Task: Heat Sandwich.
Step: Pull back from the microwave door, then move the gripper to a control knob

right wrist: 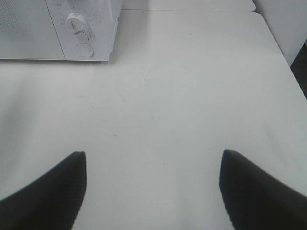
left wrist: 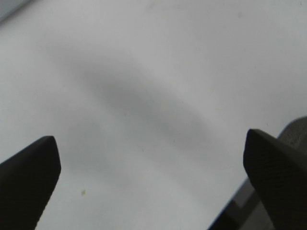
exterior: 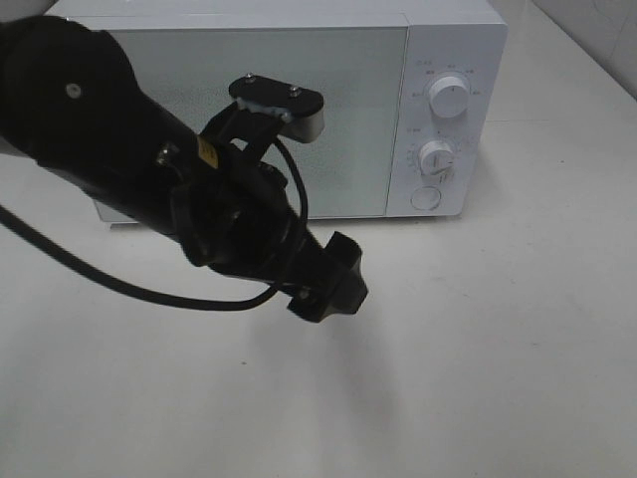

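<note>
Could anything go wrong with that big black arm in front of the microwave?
1. The left arm hangs in front of the closed microwave. A careless swing might bump its door or knobs.
2. The loose black cable looping under the arm might snag on something.
3. The arm hides much of the high camera's view, and no sandwich shows anywhere, so the robot may be working half blind.

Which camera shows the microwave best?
The exterior high view: the microwave shows its shut door and both knobs, though the left arm hides part. The right wrist view catches only one corner; the left wrist view shows just a sliver of it.
</note>
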Controlling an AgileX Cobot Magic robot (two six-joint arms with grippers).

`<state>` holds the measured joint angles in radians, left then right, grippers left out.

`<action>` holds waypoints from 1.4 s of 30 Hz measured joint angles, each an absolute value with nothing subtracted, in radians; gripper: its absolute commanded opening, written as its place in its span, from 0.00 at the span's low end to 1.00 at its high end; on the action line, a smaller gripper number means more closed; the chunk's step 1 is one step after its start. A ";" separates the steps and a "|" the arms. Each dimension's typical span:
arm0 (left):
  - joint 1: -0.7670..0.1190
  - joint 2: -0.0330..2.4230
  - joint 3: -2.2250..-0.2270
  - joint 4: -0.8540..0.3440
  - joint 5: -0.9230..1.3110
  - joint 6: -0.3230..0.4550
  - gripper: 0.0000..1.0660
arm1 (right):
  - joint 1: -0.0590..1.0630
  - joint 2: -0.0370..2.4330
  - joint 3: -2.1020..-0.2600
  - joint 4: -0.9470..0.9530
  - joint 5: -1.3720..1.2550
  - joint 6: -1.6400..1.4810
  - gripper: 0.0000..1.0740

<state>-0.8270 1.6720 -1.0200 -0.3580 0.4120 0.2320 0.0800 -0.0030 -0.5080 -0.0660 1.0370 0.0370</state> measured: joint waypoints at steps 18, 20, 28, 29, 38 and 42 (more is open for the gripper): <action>-0.427 1.415 -1.013 -0.317 0.846 0.208 0.93 | 0.080 -0.003 -0.508 -0.066 1.037 0.037 0.69; -0.368 1.381 -0.998 -0.307 0.868 0.208 0.93 | 0.080 -0.003 -0.508 -0.066 1.037 0.037 0.69; -0.168 1.211 -0.864 -0.298 0.888 0.208 0.93 | 0.080 -0.003 -0.508 -0.066 1.037 0.037 0.69; -0.146 1.186 -0.844 -0.295 0.888 0.208 0.93 | 0.080 -0.003 -0.508 -0.066 1.037 0.037 0.69; -0.004 0.955 -0.711 -0.274 0.947 0.208 0.93 | 0.080 -0.003 -0.508 -0.066 1.037 0.037 0.69; 0.017 0.847 -0.655 -0.242 0.979 0.208 0.93 | 0.080 -0.003 -0.508 -0.066 1.037 0.037 0.69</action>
<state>0.0170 0.8470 -0.6550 -0.2420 0.9790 0.2080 0.0800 -0.0030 -0.5080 -0.0660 1.0370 0.0370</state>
